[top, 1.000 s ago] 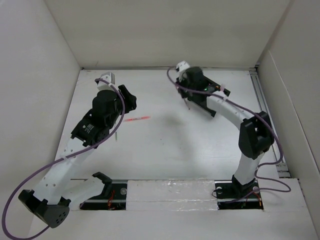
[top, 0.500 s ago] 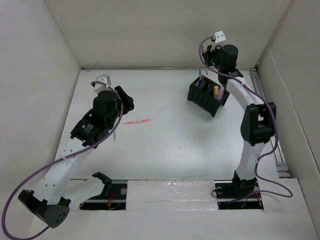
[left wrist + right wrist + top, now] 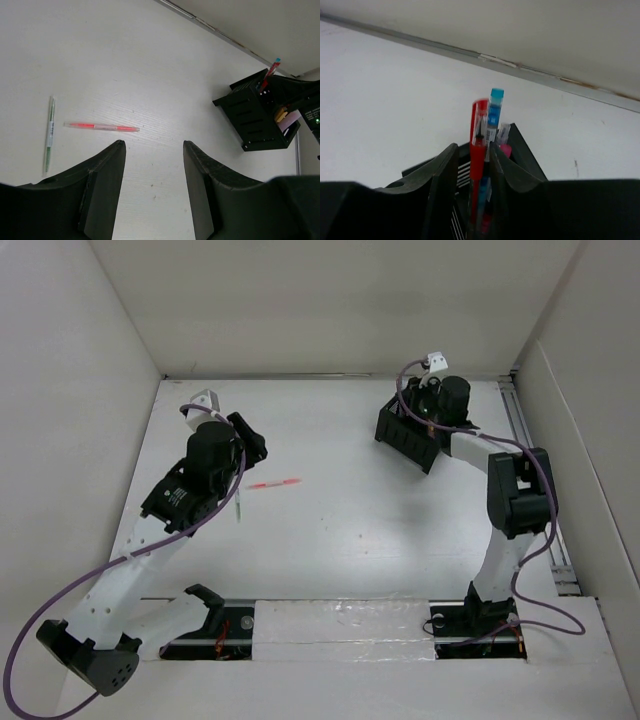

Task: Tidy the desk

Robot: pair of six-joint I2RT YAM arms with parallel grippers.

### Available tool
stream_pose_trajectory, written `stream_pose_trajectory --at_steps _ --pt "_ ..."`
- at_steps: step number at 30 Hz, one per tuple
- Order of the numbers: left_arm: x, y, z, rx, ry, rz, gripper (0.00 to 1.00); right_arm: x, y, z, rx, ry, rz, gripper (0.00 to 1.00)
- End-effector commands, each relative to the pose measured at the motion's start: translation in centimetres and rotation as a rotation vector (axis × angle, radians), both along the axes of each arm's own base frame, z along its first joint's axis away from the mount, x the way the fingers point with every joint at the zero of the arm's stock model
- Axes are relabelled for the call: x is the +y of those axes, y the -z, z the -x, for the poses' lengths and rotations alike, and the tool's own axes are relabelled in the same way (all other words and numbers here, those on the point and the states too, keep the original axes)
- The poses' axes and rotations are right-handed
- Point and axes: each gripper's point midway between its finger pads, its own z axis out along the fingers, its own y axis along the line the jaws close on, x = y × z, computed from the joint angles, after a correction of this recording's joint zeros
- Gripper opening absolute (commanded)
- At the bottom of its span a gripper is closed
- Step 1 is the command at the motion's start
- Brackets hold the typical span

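**Top view.** The desk (image 3: 350, 540) fills the floor of the white-walled enclosure, with its rail strip along the near edge between the two arm bases. The left gripper (image 3: 252, 443) hangs over the left part of the desk. A red pen (image 3: 273, 483) lies flat just to its right, and a green pen (image 3: 239, 504) lies close beside the left arm. The holder (image 3: 408, 438) stands at the rear right. The right gripper (image 3: 424, 414) is directly over it, with the fingers hidden by the wrist.

**Left wrist view.** The left gripper (image 3: 154, 146) has its jaws wide apart with nothing between them. It is clear of the desk (image 3: 150, 55). The red pen (image 3: 102, 126) lies ahead of the left finger, roughly crosswise. The green pen (image 3: 48, 134) lies farther left, apart from the red pen and almost square to it. The holder (image 3: 254, 117) stands well off to the right with pens upright in it, and part of the right arm is against its far side.

**Right wrist view.** The right gripper (image 3: 474, 149) has its jaws narrow. A red-capped pen (image 3: 478, 145) stands upright between the fingers, inside the holder (image 3: 521, 146). A dark gap shows on the pen's left side, so a firm clamp cannot be confirmed. A blue-capped pen (image 3: 495, 111) stands just beside it. The desk (image 3: 380, 80) runs back to the rear wall.
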Motion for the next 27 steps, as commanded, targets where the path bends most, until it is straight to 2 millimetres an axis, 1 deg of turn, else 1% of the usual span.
stream_pose_trajectory --at_steps 1,3,4,6,7,8,9,10,11,12,13,14,15,16,17,19,20,21,22,23,24,25,26,27 --pt "-0.3 -1.6 -0.3 -0.043 0.01 0.02 0.46 -0.4 -7.5 1.0 -0.203 0.007 -0.05 0.4" --pt "-0.4 -1.9 -0.4 -0.054 0.018 0.018 0.46 -0.8 -8.7 1.7 -0.22 0.022 -0.039 0.51" --pt "-0.5 -2.1 -0.5 -0.058 0.026 0.01 0.46 -0.4 -9.2 1.9 -0.222 0.018 -0.036 0.53" --pt "-0.8 -2.5 -0.7 -0.071 0.037 0.01 0.46 -0.7 -10.7 2.5 -0.232 0.026 -0.019 0.55" --pt "-0.9 -2.6 -0.8 -0.075 0.046 0.006 0.46 -0.3 -11.4 2.9 -0.253 0.015 0.007 0.56" --pt "-1.0 -3.0 -0.9 -0.088 0.048 0.011 0.46 0.3 -11.3 3.4 -0.232 0.014 0.021 0.56" --pt "-1.0 -3.3 -0.9 -0.095 0.049 0.012 0.46 0.5 -12.6 4.0 -0.249 0.015 0.043 0.55" --pt "-1.0 -3.5 -0.9 -0.101 0.05 0.012 0.46 2.1 -12.6 4.7 -0.239 -0.008 0.055 0.51" --pt "-1.0 -3.8 -1.0 -0.111 0.052 0.012 0.46 2.7 -12.0 5.3 -0.207 -0.011 0.076 0.43" --pt "-0.8 -4.2 -0.9 -0.123 0.049 0.014 0.46 3.7 -11.5 5.9 -0.195 -0.034 0.112 0.23" --pt "-0.7 -4.5 -0.8 -0.13 0.044 0.015 0.46 4.9 -11.3 6.5 -0.18 -0.055 0.131 0.14" --pt "-0.5 -4.7 -0.8 -0.137 0.039 0.013 0.46 7.8 -9.7 7.9 -0.132 -0.131 0.164 0.07" --pt "-0.3 -5.4 -0.5 -0.156 0.035 0.023 0.46 9.4 -8.8 8.6 -0.126 -0.184 0.212 0.0" --pt "0.1 -5.9 -0.3 -0.168 0.022 0.021 0.46 11.3 -7.4 9.2 -0.108 -0.24 0.242 0.0" --pt "0.4 -6.1 -0.3 -0.172 0.01 0.019 0.46 14.4 -5.8 11.0 -0.083 -0.332 0.274 0.0" --pt "1.6 -7.6 0.3 -0.208 -0.037 0.032 0.46 17.0 -3.7 12.3 -0.065 -0.427 0.334 0.0" --pt "2.1 -7.9 0.4 -0.211 -0.058 0.031 0.46 19.0 -1.9 13.0 -0.026 -0.516 0.344 0.0" --pt "2.7 -9.3 0.9 -0.239 -0.081 0.058 0.46 20.7 -0.8 13.9 -0.02 -0.579 0.366 0.05" --pt "3.5 -9.7 1.1 -0.25 -0.122 0.06 0.46 21.8 -0.3 14.2 -0.015 -0.621 0.373 0.11" --pt "3.9 -10.3 1.3 -0.26 -0.136 0.065 0.47 23.2 1.4 14.5 0.022 -0.689 0.386 0.16" --pt "4.4 -11.5 1.8 -0.288 -0.152 0.09 0.49 24.4 2.0 15.0 0.018 -0.734 0.409 0.28" --pt "5.2 -12.7 2.3 -0.316 -0.178 0.107 0.51 26.2 2.9 15.3 0.021 -0.799 0.438 0.38" --pt "5.2 -12.7 2.3 -0.317 -0.178 0.108 0.51 25.9 3.7 15.8 0.059 -0.807 0.449 0.38" --pt "5.5 -13.6 2.8 -0.338 -0.179 0.12 0.52 27.3 3.6 14.9 0.016 -0.833 0.495 0.45"
